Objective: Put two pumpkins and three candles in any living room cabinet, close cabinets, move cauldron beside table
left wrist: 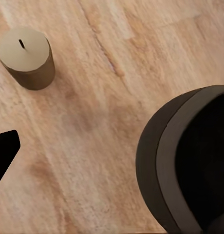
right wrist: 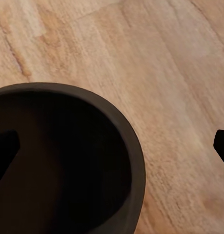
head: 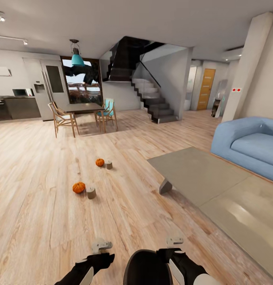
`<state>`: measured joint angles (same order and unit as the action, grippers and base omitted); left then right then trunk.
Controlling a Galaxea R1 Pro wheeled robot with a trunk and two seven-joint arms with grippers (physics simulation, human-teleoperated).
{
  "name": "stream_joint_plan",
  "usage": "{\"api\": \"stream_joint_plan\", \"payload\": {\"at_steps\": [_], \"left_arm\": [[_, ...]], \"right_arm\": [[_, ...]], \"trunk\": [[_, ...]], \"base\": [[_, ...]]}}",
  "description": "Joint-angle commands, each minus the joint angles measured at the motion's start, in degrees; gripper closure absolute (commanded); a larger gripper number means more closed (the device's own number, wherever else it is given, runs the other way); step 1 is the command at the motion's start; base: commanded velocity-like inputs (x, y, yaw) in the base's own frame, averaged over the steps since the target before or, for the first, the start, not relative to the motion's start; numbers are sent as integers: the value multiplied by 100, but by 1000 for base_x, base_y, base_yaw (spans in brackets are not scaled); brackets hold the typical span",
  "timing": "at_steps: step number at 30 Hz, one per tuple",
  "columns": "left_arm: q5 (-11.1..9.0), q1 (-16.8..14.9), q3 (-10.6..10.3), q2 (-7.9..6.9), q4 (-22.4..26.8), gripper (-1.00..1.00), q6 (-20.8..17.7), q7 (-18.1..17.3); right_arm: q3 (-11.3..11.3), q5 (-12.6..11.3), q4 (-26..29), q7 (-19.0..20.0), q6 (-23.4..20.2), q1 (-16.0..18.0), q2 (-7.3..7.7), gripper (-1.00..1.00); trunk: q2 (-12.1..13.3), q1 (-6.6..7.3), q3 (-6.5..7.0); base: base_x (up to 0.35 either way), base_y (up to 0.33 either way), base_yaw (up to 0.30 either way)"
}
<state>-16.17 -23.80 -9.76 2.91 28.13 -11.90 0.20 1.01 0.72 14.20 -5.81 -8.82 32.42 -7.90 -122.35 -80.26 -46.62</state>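
Cauldron, round-bellied black pot with flared rim: on the wood floor between both arms, left of the glossy grey-beige coffee table. Right gripper above its mouth, jaws parted, nearer; left gripper's state unclear.

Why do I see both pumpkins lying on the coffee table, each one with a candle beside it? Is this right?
Not quite. The head view shows both pumpkins lying on the wooden floor, left of the coffee table. Each one does have a candle beside it.
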Motion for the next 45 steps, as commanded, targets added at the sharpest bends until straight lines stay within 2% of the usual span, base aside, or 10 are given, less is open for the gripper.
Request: {"api": "stream_joint_plan", "payload": {"at_steps": [1,7,9,13,16,21,32,35,42,45], "left_arm": [[-37,-2,-91,-2,9,-100,-25,4],[-44,-2,-321,50,-2,-100,-23,-36],[-47,-2,-512,75,-6,-100,-23,-66],[-79,-2,-1030,137,-8,-100,-23,-86],[-87,2,-1179,195,-9,-100,-23,-89],[-91,6,-1233,247,-9,-100,51,-90],[-111,7,-1239,254,-39,-100,306,-83],[-113,7,-1239,254,-104,-100,367,-82],[-106,0,-1248,258,-68,-100,376,-23],[-111,-1,-1253,304,-42,-100,365,-5]], "right_arm": [[11,7,12,-24,-36,1,-1,-100],[10,8,12,-25,-30,1,-1,-100],[9,7,12,-25,-27,2,-1,-100],[10,10,12,-25,-24,1,-1,-100],[10,9,12,-25,-23,2,-1,-100],[12,10,12,-25,-23,2,-1,-100],[13,16,12,-25,-14,1,-1,-100],[13,16,12,-25,-14,1,-1,-100],[13,16,12,-20,-17,1,-1,-100],[13,16,12,-19,-22,1,-1,-100]], "trunk": [[-44,-22,-24],[-245,-131,-114],[-245,-131,-114],[-245,-131,-114],[-245,-131,-114],[-245,-131,-114],[-245,-131,-114],[-365,-197,-168],[-365,-197,-168],[-365,-197,-168]], "base": [[0,0,0],[0,0,0],[0,0,0],[0,0,0],[0,0,0],[0,0,0],[0,0,0],[0,0,0],[0,0,0],[0,0,0]]}}
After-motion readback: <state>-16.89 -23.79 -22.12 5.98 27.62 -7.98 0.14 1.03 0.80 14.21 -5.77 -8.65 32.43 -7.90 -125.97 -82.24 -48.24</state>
